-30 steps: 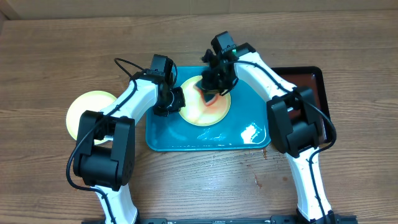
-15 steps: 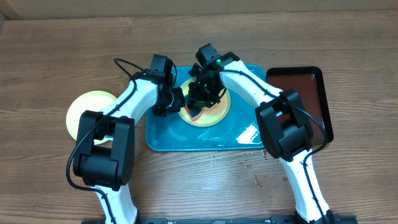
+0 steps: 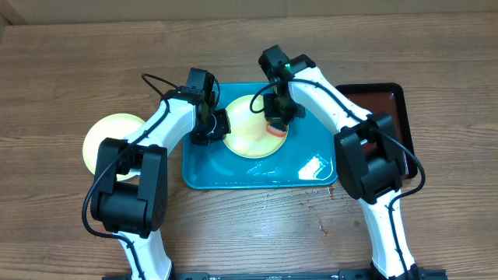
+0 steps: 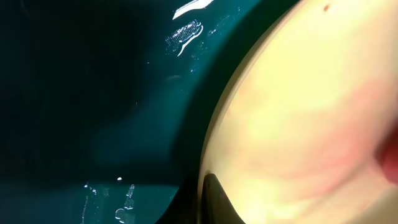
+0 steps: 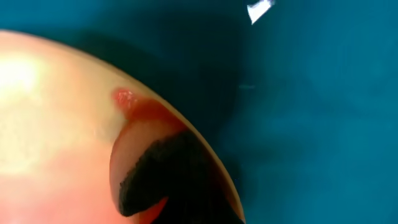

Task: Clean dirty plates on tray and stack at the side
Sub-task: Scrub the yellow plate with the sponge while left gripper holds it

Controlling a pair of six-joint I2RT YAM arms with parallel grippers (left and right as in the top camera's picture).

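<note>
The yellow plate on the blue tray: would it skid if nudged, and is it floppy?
It would probably skid: the tray looks glossy, maybe wet, and the left gripper sits at the plate rim, perhaps steadying it. It is likely stiff, since its rim keeps a clean round curve. It lies flat and low, so it is unlikely to tip or roll.

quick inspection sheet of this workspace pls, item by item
surface: wooden table, a few dark specks in front of the tray
job's things: yellow-green-rimmed plate on the teal tray, faint reddish smear on it; second plate on the table at left
clutter: dark reddish tray at right
grippers: left gripper at the plate's left rim; right gripper over a reddish-orange thing on the plate; both shut
cables: black cable looping along the left arm
surroundings: pale strip past the far edge
</note>
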